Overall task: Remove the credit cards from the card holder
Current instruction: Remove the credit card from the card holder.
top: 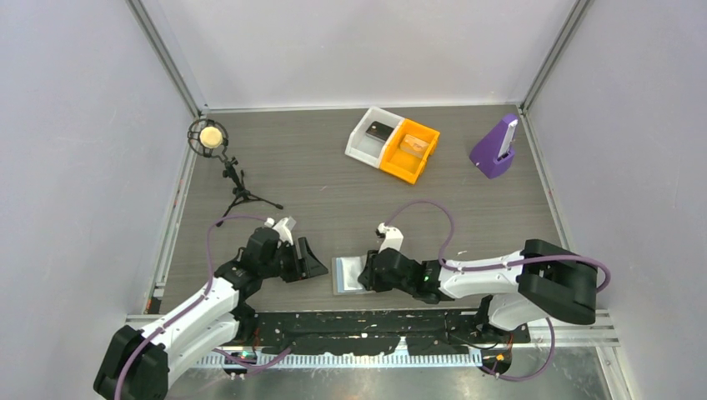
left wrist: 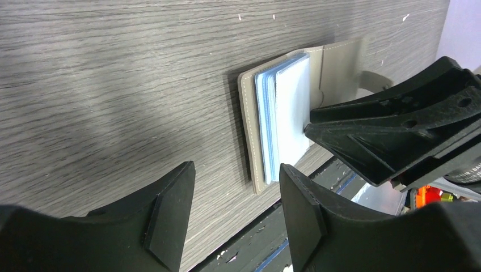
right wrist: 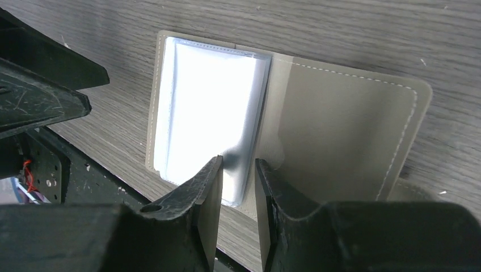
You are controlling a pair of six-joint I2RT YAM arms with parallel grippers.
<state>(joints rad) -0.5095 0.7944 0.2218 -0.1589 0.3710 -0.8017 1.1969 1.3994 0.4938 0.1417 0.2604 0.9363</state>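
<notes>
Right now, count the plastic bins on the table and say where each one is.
2. The white bin sits toward the far side of the table; the orange bin stands against it, on its right in the top view. None appears hidden.

We note:
- table point(top: 333, 179): dark grey wood-grain top, fine white specks in wrist views.
- back wall point(top: 358, 50), left wall point(top: 75, 167), right wall point(top: 642, 150): plain pale lavender-grey panels enclosing table on three sides.
- aluminium posts point(top: 169, 58) at both back corners.
- metal rail point(top: 584, 329) along near edge.
- light: soft, diffuse, from above.
</notes>
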